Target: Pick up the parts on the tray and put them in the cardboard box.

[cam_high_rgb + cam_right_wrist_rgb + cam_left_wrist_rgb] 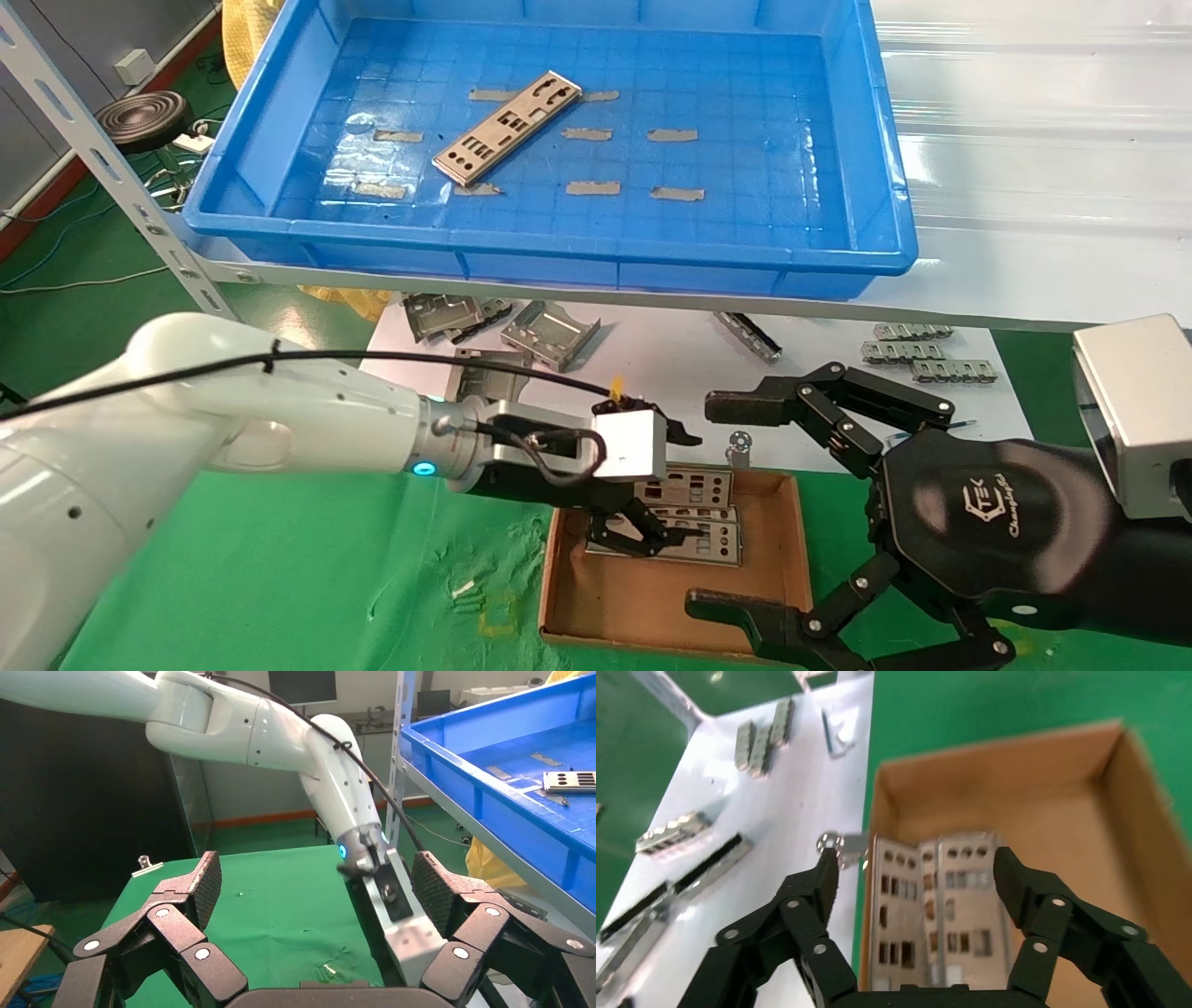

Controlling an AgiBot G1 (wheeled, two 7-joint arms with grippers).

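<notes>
A: What lies around the cardboard box (670, 596)?

B: Green cloth under it. Just behind it a white sheet (652, 349) carries folded grey metal brackets (549, 333), a slim metal strip (748, 336) and three comb-like strips (922, 352). A small round silver piece (740, 440) sits just beyond the box's far wall.

A: Anything in the way over the box?

B: The left hand (643, 536) hangs low over it, fingers (1025, 881) spread apart and holding nothing, straddling the plates from above. The right hand (736, 508) hovers at the box's right side, also spread wide and empty, one finger reaching above the far wall and one over the near corner.

A: How many parts?

B: One part (507, 128) lies at a slant on the floor of the blue tray (559, 256), up on the bench. In the box I count at least two overlapping plates (933, 910) by the far wall; the exact number I cannot tell.

A: Materials?

B: The plates are thin, flat silver metal, long rectangles punched with small round and rectangular holes. The tray is glossy plastic with a raised rim, a grid floor and nine short grey tape strips (672, 135). The box is plain brown card with low walls.
</notes>
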